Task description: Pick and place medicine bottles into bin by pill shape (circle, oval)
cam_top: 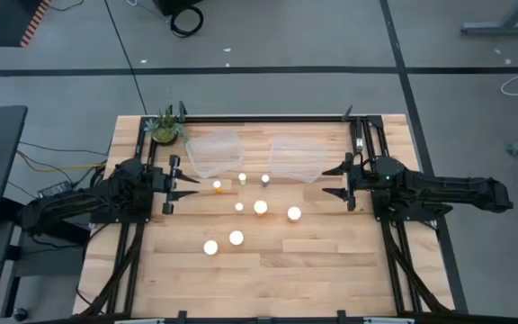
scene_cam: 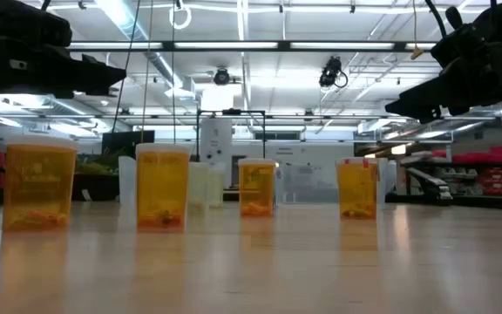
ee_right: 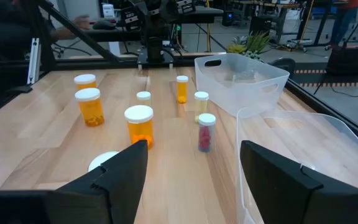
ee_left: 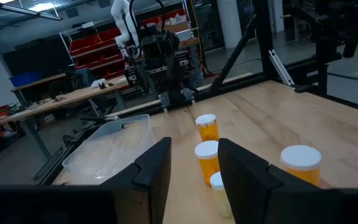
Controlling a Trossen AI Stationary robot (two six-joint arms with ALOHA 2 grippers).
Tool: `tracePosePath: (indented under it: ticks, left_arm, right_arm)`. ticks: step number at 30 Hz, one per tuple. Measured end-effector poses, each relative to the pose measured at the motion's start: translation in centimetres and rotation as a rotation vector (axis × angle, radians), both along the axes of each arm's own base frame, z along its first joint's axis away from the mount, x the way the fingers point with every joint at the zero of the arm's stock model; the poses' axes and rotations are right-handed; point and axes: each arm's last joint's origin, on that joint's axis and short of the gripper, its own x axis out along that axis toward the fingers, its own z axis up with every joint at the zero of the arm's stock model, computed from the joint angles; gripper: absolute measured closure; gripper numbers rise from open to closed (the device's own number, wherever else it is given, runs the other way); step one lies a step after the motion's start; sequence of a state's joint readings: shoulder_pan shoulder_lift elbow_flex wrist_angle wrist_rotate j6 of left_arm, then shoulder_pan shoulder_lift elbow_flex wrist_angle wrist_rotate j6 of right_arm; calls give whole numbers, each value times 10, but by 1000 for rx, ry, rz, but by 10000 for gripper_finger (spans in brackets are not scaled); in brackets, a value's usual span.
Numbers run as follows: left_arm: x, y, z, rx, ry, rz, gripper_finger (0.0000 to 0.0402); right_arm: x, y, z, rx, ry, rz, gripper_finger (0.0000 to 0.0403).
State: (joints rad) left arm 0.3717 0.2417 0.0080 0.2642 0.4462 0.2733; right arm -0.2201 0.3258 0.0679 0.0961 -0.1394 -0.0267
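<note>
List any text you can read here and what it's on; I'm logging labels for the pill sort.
None can be read.
Bottles: faint marks on the orange bodies, too blurred.
Bins: no print shows.
Red shelf bins in the room: no readable text.

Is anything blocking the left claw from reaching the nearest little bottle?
Nothing visible. The left gripper, open, faces the closest bottle across bare table. The two clear bins sit off to the side, beyond the bottles.

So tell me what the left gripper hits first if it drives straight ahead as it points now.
Likely none of the bottles: the left gripper points level, above their tops, and would pass over them. Depth there is hard to judge.
</note>
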Motion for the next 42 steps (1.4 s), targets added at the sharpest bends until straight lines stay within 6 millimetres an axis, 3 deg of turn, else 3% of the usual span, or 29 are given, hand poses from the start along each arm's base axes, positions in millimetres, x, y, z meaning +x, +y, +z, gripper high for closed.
tracePosePath:
  ticks: [42]
  left_arm:
    - [0, 0, 0, 0, 0, 0, 255]
  right_arm:
    - [0, 0, 0, 0, 0, 0, 138]
